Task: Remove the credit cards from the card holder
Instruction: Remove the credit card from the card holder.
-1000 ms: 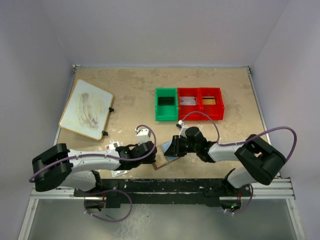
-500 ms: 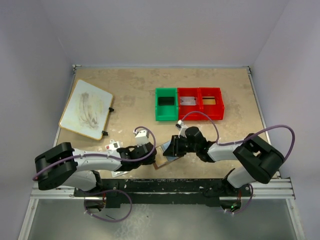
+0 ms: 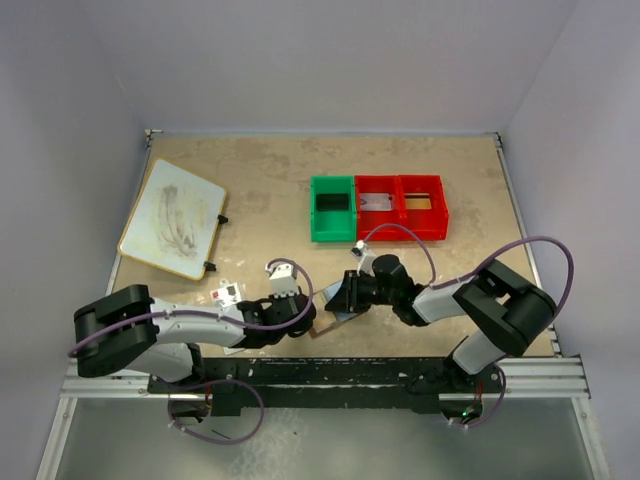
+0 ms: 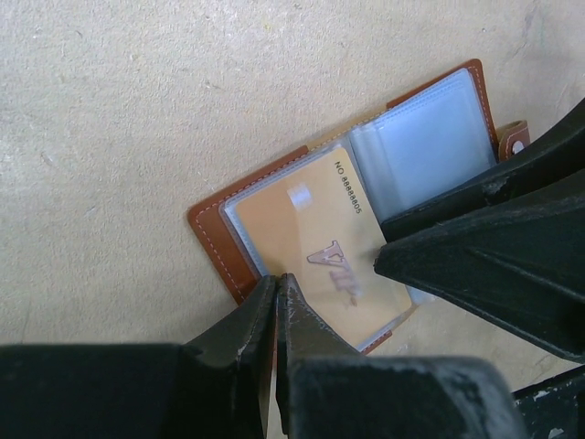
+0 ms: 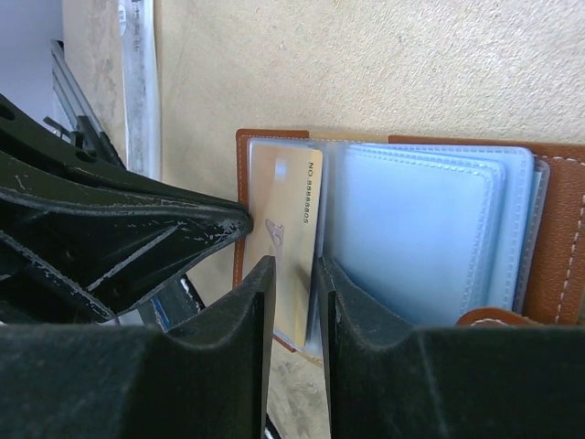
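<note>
The brown card holder lies open on the table, bluish-grey pockets up, between my two grippers. A golden tan credit card marked VIP sits in its left pocket and also shows in the right wrist view. My left gripper is shut on the edge of the holder's brown cover. My right gripper has its jaws a narrow gap apart, tips resting on the card and the pocket edge. A silvery grey flat rectangle lies in the middle red bin.
A green bin and two red bins stand in a row behind the grippers. A white board lies at far left. A small white packet with a red mark lies beside the left arm.
My left gripper has moved down a little, onto the card holder's edge. The right gripper and the holder have hardly moved.
</note>
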Robot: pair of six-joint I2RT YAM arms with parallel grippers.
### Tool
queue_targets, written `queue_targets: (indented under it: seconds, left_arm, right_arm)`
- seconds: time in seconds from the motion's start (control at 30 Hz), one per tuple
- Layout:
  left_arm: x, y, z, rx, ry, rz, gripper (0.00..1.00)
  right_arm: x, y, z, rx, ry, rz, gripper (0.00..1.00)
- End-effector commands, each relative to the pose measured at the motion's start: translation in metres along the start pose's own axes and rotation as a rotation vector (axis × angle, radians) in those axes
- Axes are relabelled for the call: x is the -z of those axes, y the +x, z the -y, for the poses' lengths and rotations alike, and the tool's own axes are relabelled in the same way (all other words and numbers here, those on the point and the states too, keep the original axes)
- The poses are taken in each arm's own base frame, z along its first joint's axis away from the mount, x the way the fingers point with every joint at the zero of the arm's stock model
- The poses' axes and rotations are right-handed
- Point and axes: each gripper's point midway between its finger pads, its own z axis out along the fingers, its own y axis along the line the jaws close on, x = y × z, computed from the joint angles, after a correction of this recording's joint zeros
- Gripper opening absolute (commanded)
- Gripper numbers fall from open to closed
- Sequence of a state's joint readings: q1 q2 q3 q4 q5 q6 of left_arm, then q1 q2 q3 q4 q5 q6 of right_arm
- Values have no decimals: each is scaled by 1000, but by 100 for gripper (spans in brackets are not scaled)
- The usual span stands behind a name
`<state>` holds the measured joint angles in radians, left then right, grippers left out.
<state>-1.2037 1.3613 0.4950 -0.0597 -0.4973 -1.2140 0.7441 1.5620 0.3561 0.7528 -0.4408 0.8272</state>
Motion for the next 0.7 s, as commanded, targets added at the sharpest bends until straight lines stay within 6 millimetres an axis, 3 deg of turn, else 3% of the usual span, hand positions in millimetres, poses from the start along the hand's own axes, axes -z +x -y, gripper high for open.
queue_targets:
  seconds: [0.0, 0.13, 0.2, 0.33, 0.5, 0.67]
  left_arm:
    - [-2, 42, -58, -79, -155, -110, 0]
    - [-3, 45, -59, -86, -161, -114, 0]
    - [-3, 44, -58, -85, -159, -111, 0]
    - [-3, 44, -57, -86, -157, -108, 0]
    - [-3, 44, -59, -84, -159, -106, 0]
    - [-2, 44, -61, -86, -167, -103, 0]
  right_arm:
    - [1, 4, -29, 22, -152, -24, 25]
    - [-2, 8, -35, 25, -180, -46, 22]
    - [-4, 10, -33, 20, -168, -60, 25]
    - [-12, 15, -16, 20, -48, -85, 26]
    - [-10, 15, -31, 62, -112, -85, 0]
    - [0, 13, -45, 84, -166, -71, 0]
